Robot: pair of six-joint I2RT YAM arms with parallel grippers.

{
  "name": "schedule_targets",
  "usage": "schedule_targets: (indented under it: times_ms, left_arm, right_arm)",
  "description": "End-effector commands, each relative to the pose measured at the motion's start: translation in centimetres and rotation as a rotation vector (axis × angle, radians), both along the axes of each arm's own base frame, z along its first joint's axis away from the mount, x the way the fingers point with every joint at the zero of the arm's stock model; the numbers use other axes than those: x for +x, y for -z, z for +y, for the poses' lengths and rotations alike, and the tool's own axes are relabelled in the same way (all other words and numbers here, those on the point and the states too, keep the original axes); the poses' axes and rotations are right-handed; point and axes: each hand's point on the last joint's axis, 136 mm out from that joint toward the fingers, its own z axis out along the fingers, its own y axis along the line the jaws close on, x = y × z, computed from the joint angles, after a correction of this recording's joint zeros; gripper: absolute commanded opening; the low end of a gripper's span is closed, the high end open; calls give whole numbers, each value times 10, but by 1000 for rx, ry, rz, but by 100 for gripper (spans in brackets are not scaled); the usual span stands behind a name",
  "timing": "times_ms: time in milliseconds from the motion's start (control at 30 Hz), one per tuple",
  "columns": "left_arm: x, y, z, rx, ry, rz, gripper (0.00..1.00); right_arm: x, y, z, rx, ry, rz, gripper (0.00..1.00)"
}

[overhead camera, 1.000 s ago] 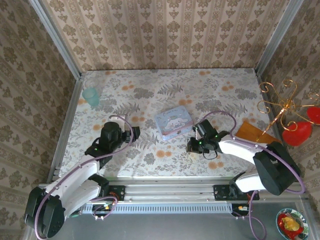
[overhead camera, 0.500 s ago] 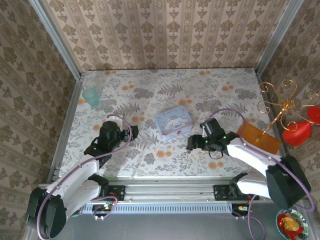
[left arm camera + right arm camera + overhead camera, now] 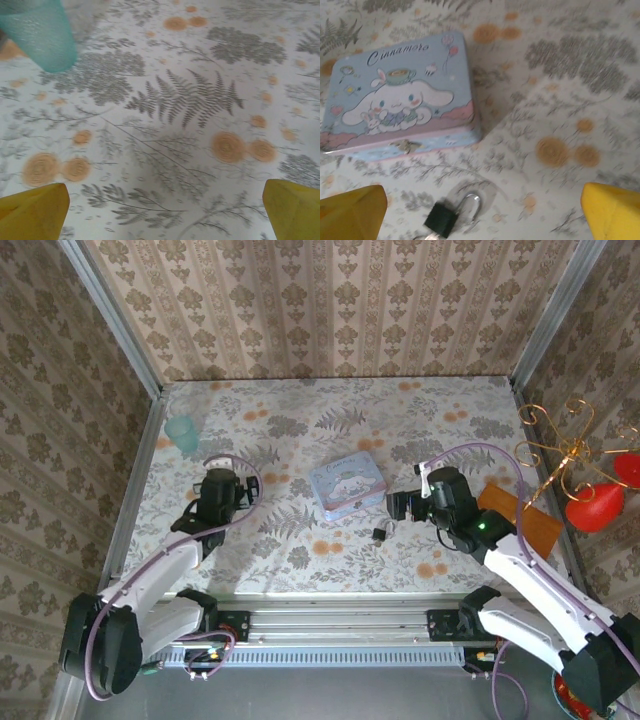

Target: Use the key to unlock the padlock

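The padlock (image 3: 380, 534) is a tiny black block with a silvery shackle, lying flat on the floral tablecloth just in front of the pale blue tin (image 3: 347, 486). In the right wrist view the padlock (image 3: 440, 220) lies low in the frame below the tin (image 3: 395, 100). A small silvery bit, possibly the key, pokes out at its lower end. My right gripper (image 3: 395, 506) (image 3: 482, 217) hovers open above and right of the padlock, holding nothing. My left gripper (image 3: 222, 480) (image 3: 165, 210) is open over bare cloth, far left of the tin.
A teal cup (image 3: 183, 432) (image 3: 37, 32) stands at the back left, ahead of the left gripper. An orange-brown board (image 3: 520, 515) lies at the right edge. A gold wire stand (image 3: 575, 455) with red ornaments rises beyond it. Metal rails bound the table.
My right gripper has lifted up and to the right off the padlock, which now lies free on the cloth. The left gripper has drawn back and turned toward the cup.
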Motion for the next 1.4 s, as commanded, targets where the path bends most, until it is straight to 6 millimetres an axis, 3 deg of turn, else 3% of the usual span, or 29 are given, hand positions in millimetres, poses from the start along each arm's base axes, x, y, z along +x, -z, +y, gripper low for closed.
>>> schedule_targets:
  times_ms: [0,200,400,500,667,867,1100,1133,1200,1367]
  left_arm:
    - [11,-23,22,112,-73,-102,100]
    - [29,-18,36,289,-72,-95,100]
    - [44,-19,35,252,-23,-122,100]
    - [45,-16,33,310,42,-196,100]
    - [48,16,49,273,41,-195,100]
    - [57,9,60,347,19,-288,100]
    - [56,15,42,250,121,-343,100]
    - [56,23,41,263,124,-356,100]
    - [54,32,52,251,61,-379,100]
    - [76,37,68,231,-5,-276,100]
  right_arm:
    - [12,-4,-23,-182,28,-125,100]
    - [24,14,-35,-354,11,-271,100]
    - [34,27,-56,-388,85,-358,100]
    - [40,36,-58,-364,81,-364,100]
    - [52,46,-58,-320,55,-378,100]
    - [66,42,-62,-229,29,-416,100]
    - [88,41,-62,-166,-5,-408,100]
    - [91,42,-62,-145,-11,-396,100]
    - [95,42,-64,-109,-4,-383,100]
    - [103,50,-72,-20,19,-421,100]
